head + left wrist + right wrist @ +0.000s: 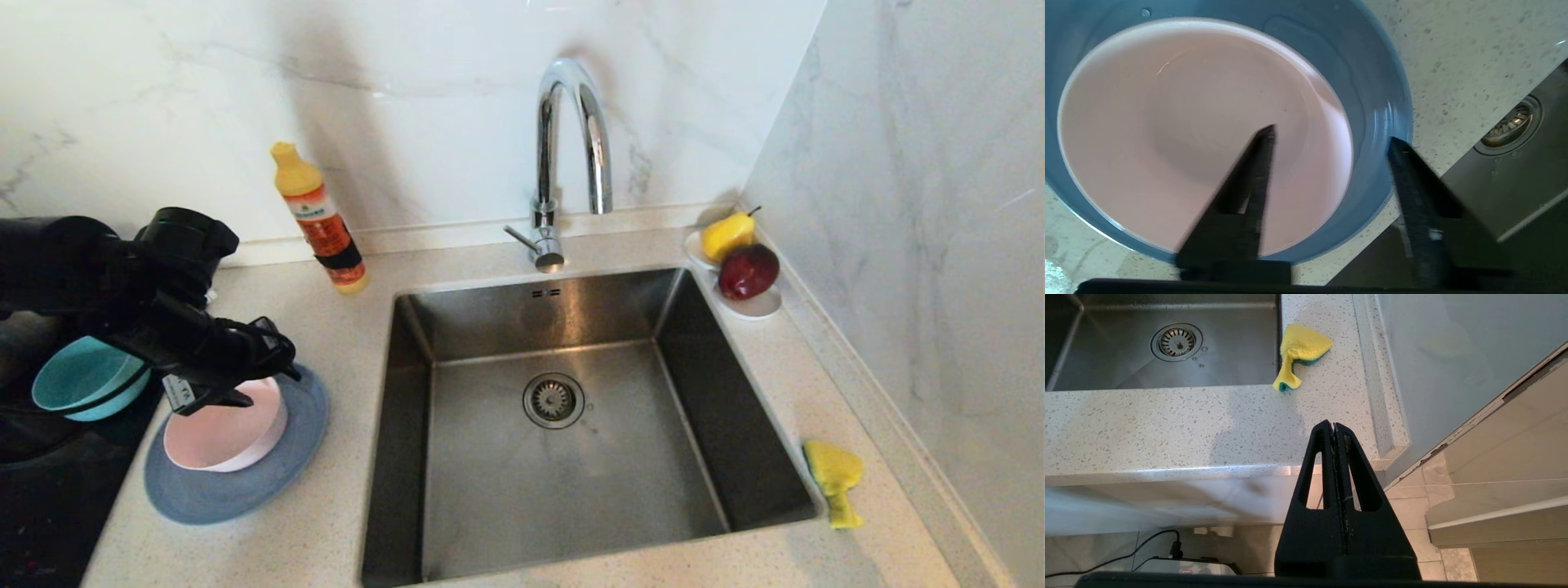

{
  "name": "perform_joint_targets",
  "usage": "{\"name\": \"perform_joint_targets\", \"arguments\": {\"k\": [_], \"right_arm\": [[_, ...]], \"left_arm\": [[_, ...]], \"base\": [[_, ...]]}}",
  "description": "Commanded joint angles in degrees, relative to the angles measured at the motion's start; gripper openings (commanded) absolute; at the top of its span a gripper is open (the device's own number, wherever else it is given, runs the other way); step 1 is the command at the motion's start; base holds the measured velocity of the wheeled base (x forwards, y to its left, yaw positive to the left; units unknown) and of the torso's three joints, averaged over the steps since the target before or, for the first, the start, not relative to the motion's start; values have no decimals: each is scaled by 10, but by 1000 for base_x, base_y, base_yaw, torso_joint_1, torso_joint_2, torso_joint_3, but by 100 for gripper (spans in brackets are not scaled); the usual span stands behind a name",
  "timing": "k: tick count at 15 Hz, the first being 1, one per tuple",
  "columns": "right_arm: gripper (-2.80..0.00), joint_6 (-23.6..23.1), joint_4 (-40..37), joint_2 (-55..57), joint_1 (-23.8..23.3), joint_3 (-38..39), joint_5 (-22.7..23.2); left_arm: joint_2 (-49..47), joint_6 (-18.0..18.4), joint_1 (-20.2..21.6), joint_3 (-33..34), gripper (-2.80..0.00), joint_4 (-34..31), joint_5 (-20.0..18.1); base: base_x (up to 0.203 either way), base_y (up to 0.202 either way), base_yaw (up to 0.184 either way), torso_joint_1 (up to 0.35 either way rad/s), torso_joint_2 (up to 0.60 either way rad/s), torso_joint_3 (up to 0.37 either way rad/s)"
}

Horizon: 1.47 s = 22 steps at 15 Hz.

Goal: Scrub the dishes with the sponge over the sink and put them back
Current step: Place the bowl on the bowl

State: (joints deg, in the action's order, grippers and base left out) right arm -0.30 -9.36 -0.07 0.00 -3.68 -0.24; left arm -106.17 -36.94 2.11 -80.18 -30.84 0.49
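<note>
Left wrist view: left gripper (1331, 139), jaws apart, probably straddles pink bowl (1188, 134) rim; leave the bowl on the plate and withdraw.

You can read no text anywhere; the orange label on the yellow-capped bottle (322, 220) behind the sink carries print too small to read.

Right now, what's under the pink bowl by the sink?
The pink bowl sits on the blue-grey plate, which rests on the speckled counter. The plate's rim shows all around the bowl; its centre is covered, so anything there can't be seen.
</note>
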Motion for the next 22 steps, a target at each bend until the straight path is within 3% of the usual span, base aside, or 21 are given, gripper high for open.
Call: {"name": "perform_joint_targets", "arguments": {"k": [1,7,8,16,22], "right_arm": [[-280,0,0,1,0,0,0],[-280,0,0,1,0,0,0],[-280,0,0,1,0,0,0],[-280,0,0,1,0,0,0],[-280,0,0,1,0,0,0]], "left_arm": [[21,-8,0,-11,0,-2,0],[133,-19,28,-53,0,-36,6],[143,-18,39,-54,-280,-46,7],[134,63,198,-50,-280,-40,3],[73,108,263,-74,-280,-18,-14]], "base": [[0,0,0,0,0,0],[0,0,0,0,0,0],[0,0,0,0,0,0],[0,0,0,0,0,0],[0,0,0,0,0,0]]}}
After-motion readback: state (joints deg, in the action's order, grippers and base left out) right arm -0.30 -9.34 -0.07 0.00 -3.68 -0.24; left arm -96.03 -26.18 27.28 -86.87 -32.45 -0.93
